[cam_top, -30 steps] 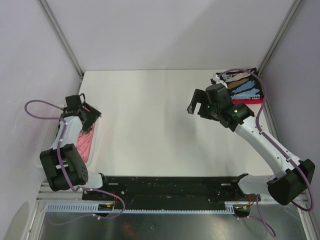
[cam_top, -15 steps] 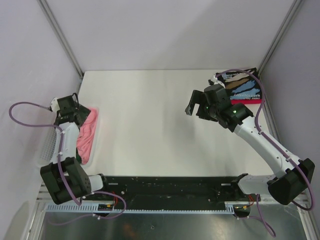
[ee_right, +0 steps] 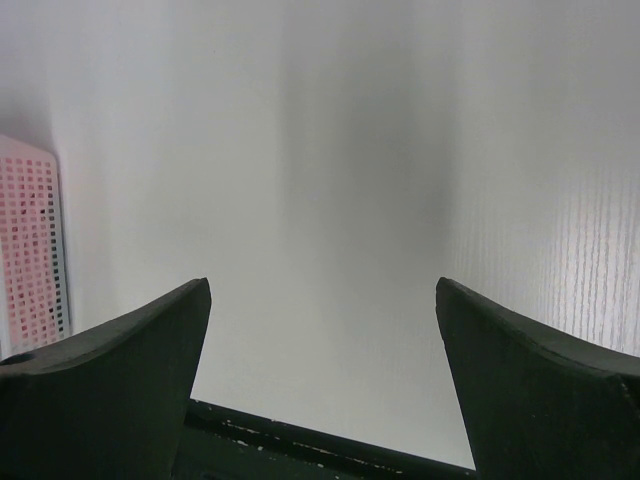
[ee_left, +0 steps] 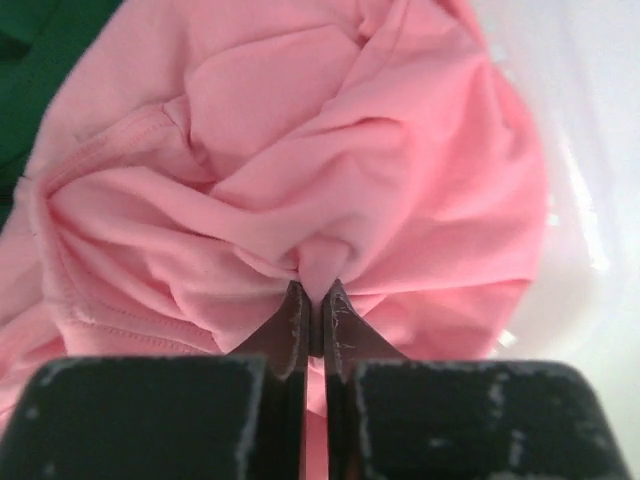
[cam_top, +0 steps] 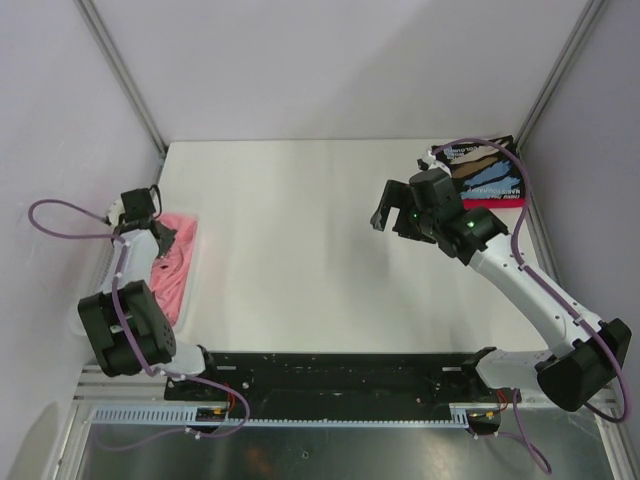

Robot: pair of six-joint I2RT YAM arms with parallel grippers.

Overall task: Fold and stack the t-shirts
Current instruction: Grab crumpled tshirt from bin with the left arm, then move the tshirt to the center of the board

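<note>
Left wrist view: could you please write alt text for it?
The left gripper is shut on a fold of the crumpled pink t-shirt. Dark green cloth shows at upper left, white plastic at right.

The only writing I can find is on the folded black cloth t-shirt with blue, tan and white streak print (cam_top: 492, 176), which lies in the far right corner of the flat white table (cam_top: 300, 230). A short line of white lettering (cam_top: 466, 151) runs along its far edge, above the streaks. From the overhead view the letters are too small and blurred to read, so I cannot give a word, brand or number from them. Neither wrist view shows any text that can be read.
</note>
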